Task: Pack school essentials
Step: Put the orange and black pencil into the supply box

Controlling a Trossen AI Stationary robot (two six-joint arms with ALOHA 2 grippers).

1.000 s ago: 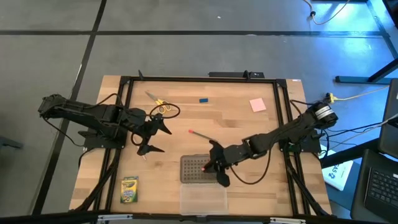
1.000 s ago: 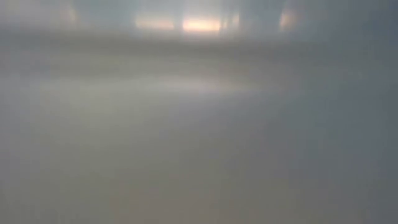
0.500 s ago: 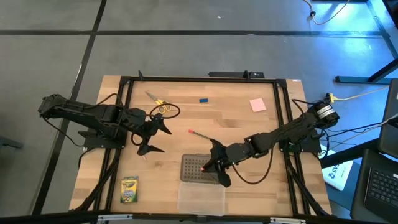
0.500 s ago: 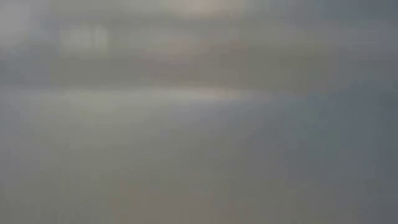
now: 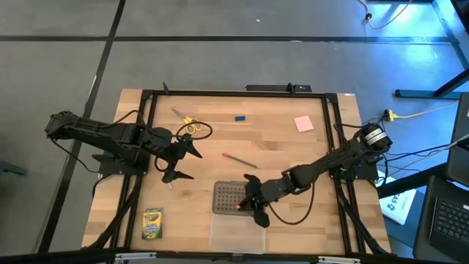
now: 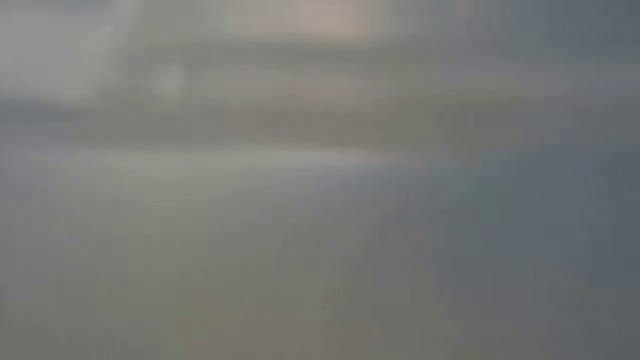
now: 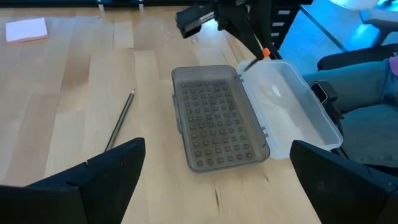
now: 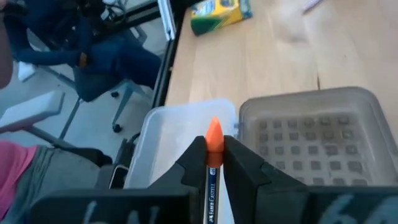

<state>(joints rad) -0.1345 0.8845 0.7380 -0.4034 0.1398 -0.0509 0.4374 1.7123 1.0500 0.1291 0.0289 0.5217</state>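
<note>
My right gripper (image 5: 249, 204) is shut on a dark pencil with an orange end (image 8: 214, 134), over the open case where the grey dotted lid (image 5: 228, 196) meets the clear tray (image 5: 237, 233). My left gripper (image 5: 196, 166) hangs open at the table's left, holding nothing. Lying flat on the wood are a red and dark pencil (image 5: 239, 160), the yellow-handled scissors (image 5: 187, 122), the blue eraser (image 5: 239, 117), the pink pad (image 5: 303, 123) and the crayon box (image 5: 152, 224). The low view is only a blur. My right gripper pinches the pencil's dark shaft (image 8: 212, 177) between its two fingers, just behind the orange end, which sticks out past the fingertips (image 8: 196, 149). The fingers lie along the pencil and slant down toward the table's near-left. The pencil hangs clear above the clear tray (image 8: 175, 140).
The case lies open near the table's front edge, lid (image 7: 217, 115) and tray (image 7: 292, 118) side by side. A black frame (image 5: 146, 132) runs around the table top. Beyond the near edge stand chairs (image 8: 93, 56). Bare wood lies between the case and the far items.
My right gripper has moved a little toward the table's near edge and down over the case, keeping the pencil in its hold. The left arm has kept still.
</note>
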